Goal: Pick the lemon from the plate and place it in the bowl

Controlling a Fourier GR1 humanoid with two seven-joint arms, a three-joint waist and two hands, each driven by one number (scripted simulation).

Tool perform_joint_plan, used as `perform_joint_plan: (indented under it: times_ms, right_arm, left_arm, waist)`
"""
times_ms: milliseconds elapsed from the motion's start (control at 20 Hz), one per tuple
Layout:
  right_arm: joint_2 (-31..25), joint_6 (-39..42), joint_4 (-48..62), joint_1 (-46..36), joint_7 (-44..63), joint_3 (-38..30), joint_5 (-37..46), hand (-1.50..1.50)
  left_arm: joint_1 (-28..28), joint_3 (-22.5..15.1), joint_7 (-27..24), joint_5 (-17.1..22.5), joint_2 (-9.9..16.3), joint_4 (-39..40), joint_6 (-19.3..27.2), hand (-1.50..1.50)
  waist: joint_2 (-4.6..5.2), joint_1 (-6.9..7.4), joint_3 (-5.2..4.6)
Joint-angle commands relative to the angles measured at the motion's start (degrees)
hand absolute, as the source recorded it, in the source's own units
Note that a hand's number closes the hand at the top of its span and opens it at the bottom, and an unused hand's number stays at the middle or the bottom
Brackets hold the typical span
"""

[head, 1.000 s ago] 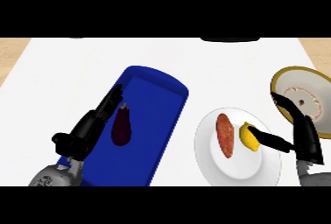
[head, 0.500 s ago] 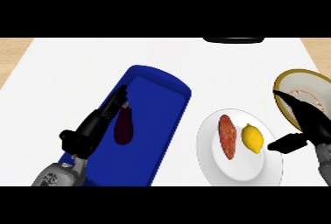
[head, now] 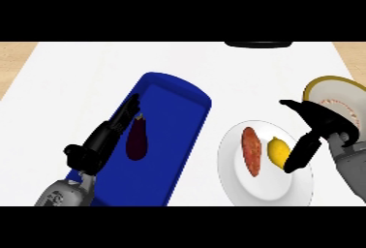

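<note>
So the lemon is sitting on the white plate, long axis running roughly up-down in the head view, right next to a reddish sausage-looking thing on its left. The right hand is by far the closer one: its fingers hang down just off the lemon's right side, fingertips at its lower right edge, spread and not closed around anything yet. I'd guess it needs to shift a little left to get round it. The bowl, yellow-rimmed, sits just behind and right of the plate, partly hidden by that hand, nothing visible inside. The left hand rests relaxed over the blue tray, beside a dark eggplant.
</note>
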Motion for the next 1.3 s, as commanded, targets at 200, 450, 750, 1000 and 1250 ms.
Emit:
perform_joint_plan:
  times_ms: [200,450,750,1000,1250]
  right_arm:
    - [4.00,4.77,4.31,-5.11,11.35,2.07,-2.00,-1.50]
    - [6.19,3.58,3.49,-5.76,11.66,3.14,1.23,-1.50]
    - [5.94,-0.92,-3.30,3.37,7.53,6.03,10.70,-1.50]
    - [6.13,-1.51,-5.54,6.83,4.45,5.21,17.40,-1.50]
    - [6.83,0.37,-2.02,5.41,3.63,2.63,21.62,-1.50]
  left_arm:
    - [1.81,-0.06,-1.71,-1.81,-1.71,1.01,-0.40,0.00]
    - [-0.41,3.00,0.89,-0.51,-1.24,-0.53,-2.04,0.00]
    - [2.51,2.38,2.36,-2.41,-2.10,-3.37,-1.72,0.00]
    - [2.33,2.92,2.08,-3.60,-3.84,-3.42,-1.99,0.00]
    - [2.62,4.10,4.40,-3.21,-3.71,-4.64,-3.43,0.00]
  waist:
    - [0.11,-0.17,0.12]
    - [0.05,-0.34,0.14]
    - [-0.10,-0.79,0.16]
    - [-0.05,-0.77,0.16]
    - [-0.01,-0.60,0.16]
